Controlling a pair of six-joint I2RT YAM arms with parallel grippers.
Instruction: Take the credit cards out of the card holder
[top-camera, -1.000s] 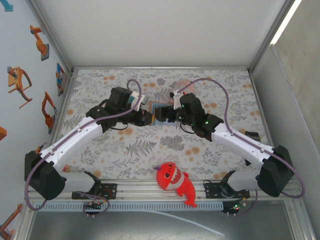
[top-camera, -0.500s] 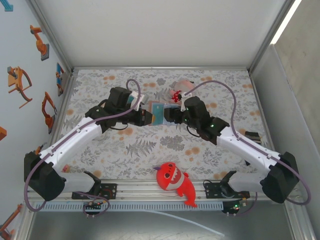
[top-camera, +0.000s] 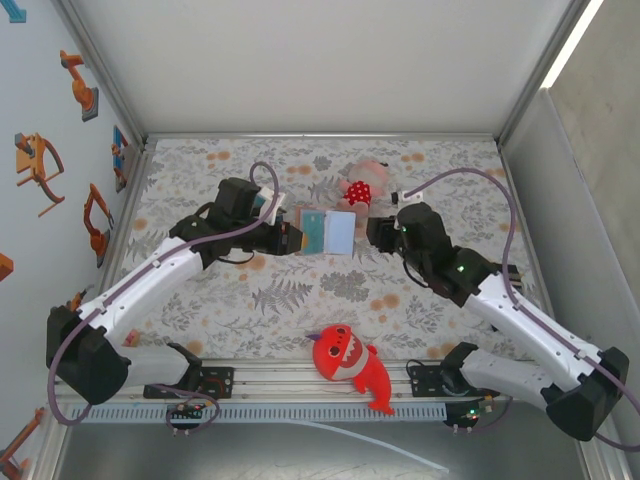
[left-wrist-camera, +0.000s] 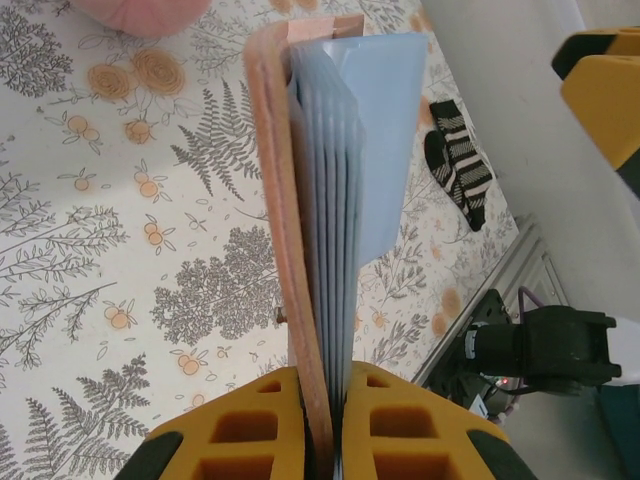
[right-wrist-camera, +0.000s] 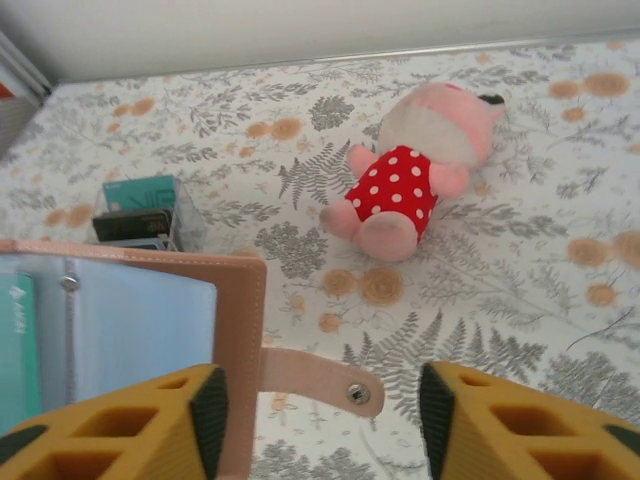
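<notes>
The tan card holder (top-camera: 328, 232) hangs open above the middle of the mat, one end clamped in my left gripper (top-camera: 291, 238), which is shut on it. A teal credit card (top-camera: 313, 232) sits in its left page, beside a pale blue sleeve. In the left wrist view the card holder (left-wrist-camera: 285, 200) is edge-on, its blue-grey sleeves (left-wrist-camera: 350, 150) fanned slightly, pinched in the left gripper (left-wrist-camera: 335, 425). My right gripper (top-camera: 375, 232) stands open just right of the holder. In the right wrist view the closure tab (right-wrist-camera: 320, 380) lies between that gripper's (right-wrist-camera: 320, 430) spread fingers, untouched. A teal card (right-wrist-camera: 15, 340) shows at the left edge.
A pink plush in a red dotted dress (top-camera: 357, 185) lies behind the holder. A clear box of teal and black cards (right-wrist-camera: 140, 212) stands to the rear left. A red shark plush (top-camera: 345, 360) sits at the near edge. A striped black-and-white item (left-wrist-camera: 455, 165) lies to the right.
The right arm has drawn back to the right, away from the card holder, with its jaws narrower than before. The holder now hangs open, its sleeve and card uncovered. The left arm holds still.
</notes>
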